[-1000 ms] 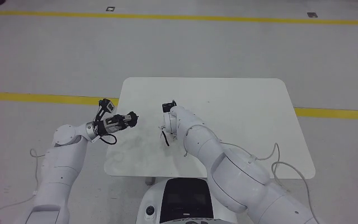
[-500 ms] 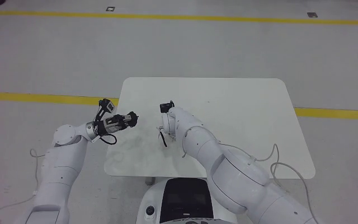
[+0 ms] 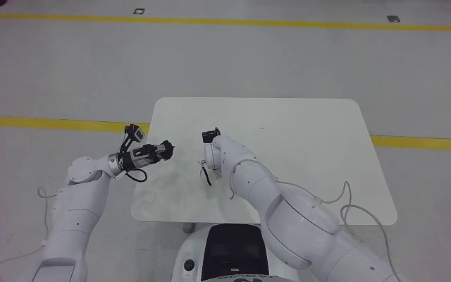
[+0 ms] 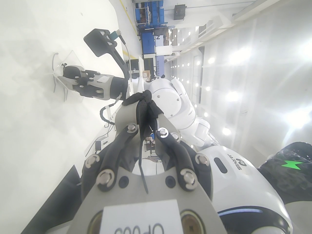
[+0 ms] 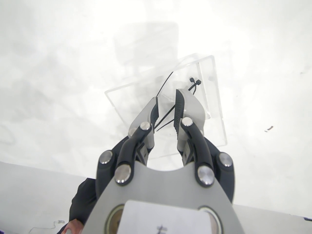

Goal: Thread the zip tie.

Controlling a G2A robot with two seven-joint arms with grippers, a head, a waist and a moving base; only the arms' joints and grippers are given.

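My left gripper [image 3: 168,148] hangs over the table's left edge, shut on a thin black zip tie [image 4: 142,169] whose strap runs back between the fingers. My right gripper [image 5: 167,98] points down at a clear plastic plate [image 5: 212,113] near the table's middle left. It stands open, fingers either side of two black zip ties [image 5: 168,116] that cross on the plate, their heads [image 5: 195,82] just past one finger. The left wrist view shows the right gripper [image 4: 63,75] low over the plate [image 4: 72,58].
The white table [image 3: 296,141] is bare to the right and back of the plate. A small dark speck [image 5: 269,128] lies on the tabletop beside the plate. Grey floor with yellow lines [image 3: 225,22] surrounds the table.
The right gripper has shifted slightly toward the left arm over the plate. The left arm has not moved.
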